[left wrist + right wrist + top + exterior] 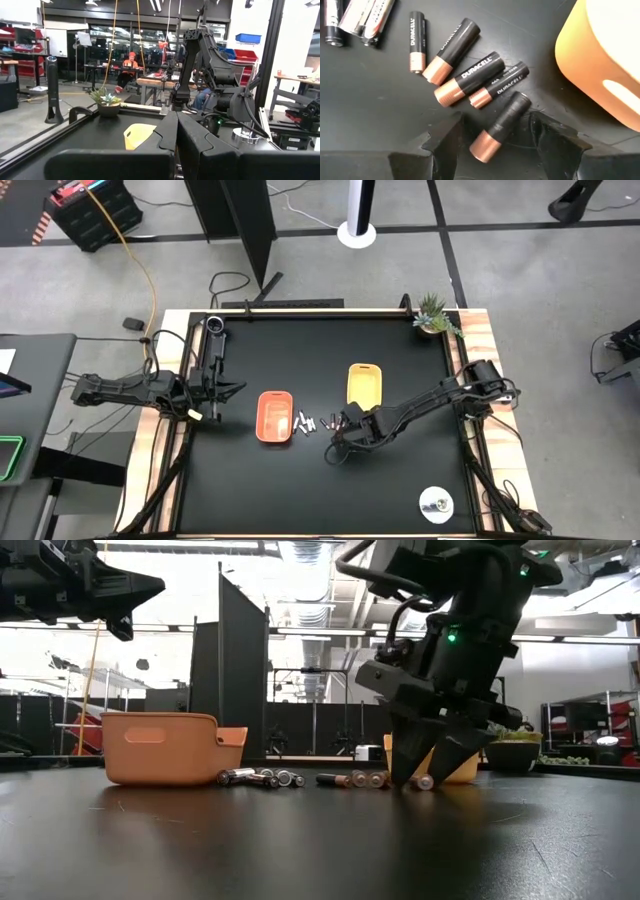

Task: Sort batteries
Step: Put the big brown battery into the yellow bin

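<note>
One battery [499,127], bottom centre, lies between the right gripper's [495,137] open fingers; small, rigid, smooth, likely rolls—pinch mid-body. Left gripper [176,145] closed.

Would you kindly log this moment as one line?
right hand: open, straddling one dark battery on table | left hand: shut, raised beside orange tray | yellow tray: beside battery cluster

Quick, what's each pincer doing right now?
Left pincer: closed, holding nothing, raised off the table.
Right pincer: open, down astride one dark battery, not gripping it yet.
</note>
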